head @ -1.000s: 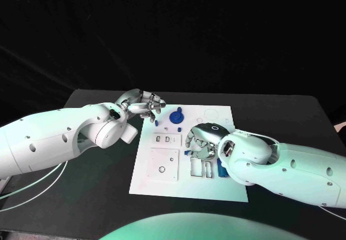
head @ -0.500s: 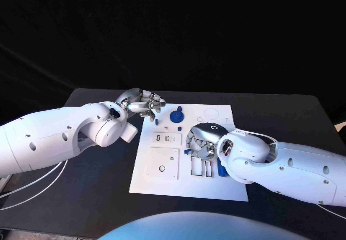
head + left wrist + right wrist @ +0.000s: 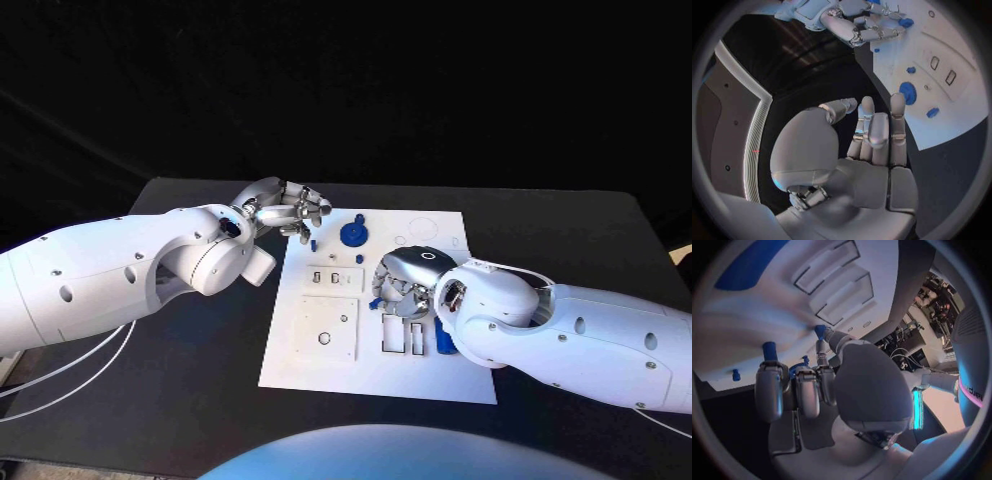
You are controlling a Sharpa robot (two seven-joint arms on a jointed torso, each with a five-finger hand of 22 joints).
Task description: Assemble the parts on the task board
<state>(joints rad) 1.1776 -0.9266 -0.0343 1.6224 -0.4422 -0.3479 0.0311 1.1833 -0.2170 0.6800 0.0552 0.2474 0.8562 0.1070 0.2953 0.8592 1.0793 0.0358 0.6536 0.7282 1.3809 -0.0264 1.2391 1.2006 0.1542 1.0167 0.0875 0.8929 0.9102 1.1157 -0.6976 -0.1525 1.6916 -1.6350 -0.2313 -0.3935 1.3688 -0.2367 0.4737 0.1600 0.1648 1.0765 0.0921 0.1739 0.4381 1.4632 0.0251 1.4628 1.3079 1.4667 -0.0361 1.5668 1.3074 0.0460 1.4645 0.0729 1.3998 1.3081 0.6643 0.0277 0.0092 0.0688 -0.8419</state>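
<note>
The task board (image 3: 332,365) sits mid-worktop (image 3: 173,400), blue gear (image 3: 355,234) near its far end. Right hand (image 3: 401,295) is curled down over a small blue part (image 3: 378,303) by the slots; can't tell if it's actually gripping. I'd line up slowly before pressing. Left hand (image 3: 289,213) hovers empty, fingers apart, at the far corner.

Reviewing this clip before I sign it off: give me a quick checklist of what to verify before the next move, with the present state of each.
1. Task board flat on the table: ok.
2. Left hand empty, fingers apart, at the board's far left corner: ok.
3. Right hand down over the board's middle: ok.
4. Whether the right hand holds a part: cannot tell.
5. Round blue part free on the board: ok.
6. Long blue part beside the right arm, unobstructed: cannot tell.
</note>
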